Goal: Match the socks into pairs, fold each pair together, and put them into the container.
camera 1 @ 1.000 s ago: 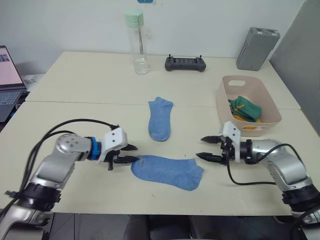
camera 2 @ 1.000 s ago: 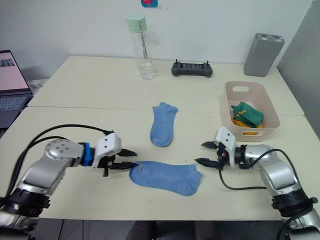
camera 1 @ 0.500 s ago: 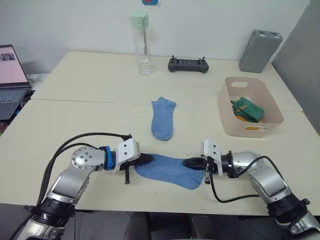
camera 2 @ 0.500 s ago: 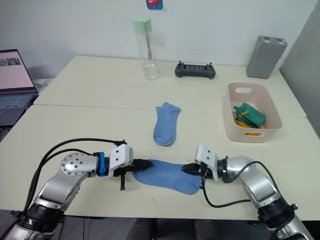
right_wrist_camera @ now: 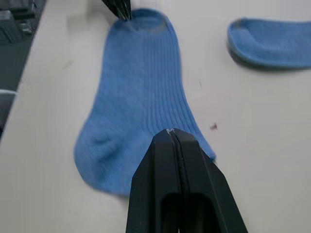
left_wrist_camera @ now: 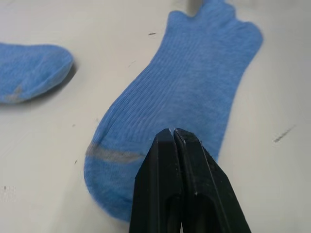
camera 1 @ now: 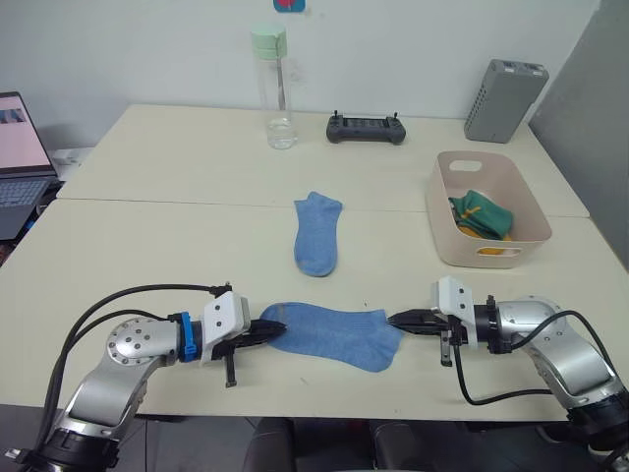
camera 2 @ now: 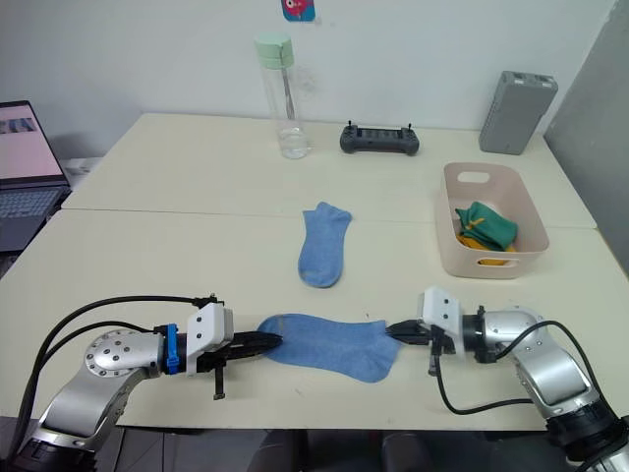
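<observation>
low in the frame, the left hand (camera 1: 267, 332) and right hand (camera 1: 401, 319) each hold shut fingers at an end of one blue sock (camera 1: 329, 334) flat on the surface (camera 1: 147, 246) — probably to smooth it out.

Far on the bench (camera 1: 147, 157) stand a clear bottle (camera 1: 272, 88), a black controller (camera 1: 366, 127) and a grey box (camera 1: 504, 87); a laptop (camera 1: 20, 147) sits left.
</observation>
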### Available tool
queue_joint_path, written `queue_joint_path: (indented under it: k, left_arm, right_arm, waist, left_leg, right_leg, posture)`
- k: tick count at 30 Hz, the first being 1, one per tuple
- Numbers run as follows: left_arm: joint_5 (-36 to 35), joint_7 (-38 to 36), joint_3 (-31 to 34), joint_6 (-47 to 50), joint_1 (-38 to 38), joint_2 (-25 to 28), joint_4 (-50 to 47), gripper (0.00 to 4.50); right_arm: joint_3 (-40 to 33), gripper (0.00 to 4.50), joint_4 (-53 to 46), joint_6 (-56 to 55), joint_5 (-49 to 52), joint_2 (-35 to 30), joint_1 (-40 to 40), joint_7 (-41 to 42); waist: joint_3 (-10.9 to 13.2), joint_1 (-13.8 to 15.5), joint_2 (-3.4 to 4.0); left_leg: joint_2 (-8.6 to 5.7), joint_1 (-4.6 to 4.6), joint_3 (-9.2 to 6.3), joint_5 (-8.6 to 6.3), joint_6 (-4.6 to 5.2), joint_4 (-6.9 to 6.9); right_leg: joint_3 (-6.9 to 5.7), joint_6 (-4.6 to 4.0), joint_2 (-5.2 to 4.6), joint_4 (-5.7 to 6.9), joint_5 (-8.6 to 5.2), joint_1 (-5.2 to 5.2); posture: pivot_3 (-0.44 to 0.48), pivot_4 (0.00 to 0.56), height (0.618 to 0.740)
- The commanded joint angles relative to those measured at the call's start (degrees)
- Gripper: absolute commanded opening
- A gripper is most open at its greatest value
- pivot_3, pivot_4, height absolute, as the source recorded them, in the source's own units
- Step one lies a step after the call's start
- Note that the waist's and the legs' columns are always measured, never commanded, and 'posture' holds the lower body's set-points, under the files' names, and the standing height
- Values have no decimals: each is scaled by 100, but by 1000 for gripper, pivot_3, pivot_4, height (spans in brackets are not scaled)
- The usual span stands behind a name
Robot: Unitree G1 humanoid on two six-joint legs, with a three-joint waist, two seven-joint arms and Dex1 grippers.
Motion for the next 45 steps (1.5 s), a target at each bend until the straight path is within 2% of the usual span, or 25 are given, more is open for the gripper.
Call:
queue_joint_path:
  k: [1, 7, 11, 13, 14, 16, 19, 22, 27, 28, 32, 35, 38, 45]
  left_arm:
    - [339, 32, -63, -282, 14, 121, 169, 35]
    - [222, 48, 55, -225, 92, 73, 274, 35]
    - [-108, 28, 431, -220, 416, 118, 111, 35]
    - [-618, 584, 863, 262, 478, -239, -209, 35]
    - [-983, 1229, 1283, 677, 422, -570, -329, 0]
    - [-1315, 1993, 1814, 1169, 362, -945, -451, 0]
    - [-996, 2476, 2179, 1118, 351, -1078, -192, 586]
    - [-786, 2853, 2324, 933, 342, -1240, 82, 1507]
    - [-646, 2807, 2273, 737, 463, -1274, 168, 3026]
    - [-660, 2783, 2276, 725, 469, -1272, 171, 3373]
    - [-468, 2493, 2032, 557, 306, -1014, 133, 4485]
    - [-326, 1951, 1367, 609, 78, -679, -261, 4485]
    - [-94, 1691, 657, 687, -608, -569, -334, 4485]
    - [782, 1503, -586, 543, -1948, -791, 450, 4485]
  right_arm:
    - [244, 17, 108, -157, -379, -28, 84, -27]
    - [124, 17, 705, -814, -783, -317, 102, 98]
    - [-418, 17, 431, -500, -249, -513, 295, 162]
    - [-946, 17, 181, 119, 408, -257, 271, -210]
    - [-1229, 289, 123, 276, 525, -82, 202, -575]
    - [-1525, 622, 20, 442, 562, 110, 143, -1009]
    - [-1534, 1620, -109, 466, 253, 237, 175, -1420]
    - [-1453, 2686, -150, 436, 153, 414, 197, -1680]
    - [-1443, 4410, -83, 435, 97, 551, 56, -1846]
    - [-1438, 4500, -83, 440, 109, 564, 32, -1861]
    - [-1312, 4500, -248, 690, 198, 640, -156, -1918]
    - [-1074, 4500, -604, 995, 302, 658, -271, -1848]
    - [-850, 4500, -892, 1271, 370, 697, -425, -1807]
    - [-714, 4500, -878, 1423, 228, 748, -622, -1919]
  waist:
    - [0, -2, 0]
    - [0, 16, 0]
    - [0, 15, 0]
    - [1, 14, 1]
    - [1, 15, 1]
    - [2, 11, 0]
    - [0, 0, -1]
    - [0, -1, -2]
    - [0, -5, -2]
    - [0, -5, -2]
    - [0, -1, -2]
    - [0, 12, -1]
    - [0, 38, -2]
    - [0, 20, -1]
  left_leg:
    - [-2, 0, 3, 0, 0, 0]
    - [-4, 0, 10, 0, 0, 0]
    - [-4, 0, 10, 0, 0, 0]
    - [-2, 0, 6, 0, 0, -3]
    - [-2, 0, 4, 0, 0, -3]
    - [0, -1, 0, 0, 0, -2]
    - [-1, 1, -6, 0, 0, 10]
    - [-5, 3, -1, 0, 0, 10]
    - [-6, -1, 3, -1, -1, 8]
    - [-6, 0, 3, -1, -1, 7]
    - [-5, 0, 3, -1, -1, 7]
    - [-5, 0, 3, -1, -1, 6]
    - [-7, -4, 7, -1, -2, 1]
    - [-7, -6, 7, -1, -1, -2]
  right_leg:
    - [2, 0, -2, -2, 0, -2]
    - [4, 1, -9, -5, 0, -4]
    - [4, 0, -10, -4, 0, -2]
    - [0, -3, -10, -3, -2, -2]
    - [-1, -3, -9, 0, -2, -2]
    - [-2, 2, -9, 1, 1, 1]
    - [-6, 10, -3, 4, 4, 8]
    - [0, 8, -5, -2, 3, 8]
    - [2, 7, -8, -6, 4, 5]
    - [2, 6, -8, -6, 3, 4]
    - [2, 5, -7, -5, 4, 3]
    - [3, 4, -8, -6, 3, 2]
    - [5, 3, -11, -7, 3, -2]
    - [3, 10, -6, -7, 6, -5]
  posture:
    - [0, 150, 740]
    - [0, 150, 740]
    - [0, 150, 740]
    - [0, 150, 740]
    - [0, 150, 740]
    - [0, 150, 740]
    - [0, 150, 740]
    - [0, 150, 740]
    - [0, 150, 740]
    - [0, 150, 740]
    - [0, 150, 740]
    - [0, 150, 740]
    - [0, 150, 740]
    - [0, 150, 740]
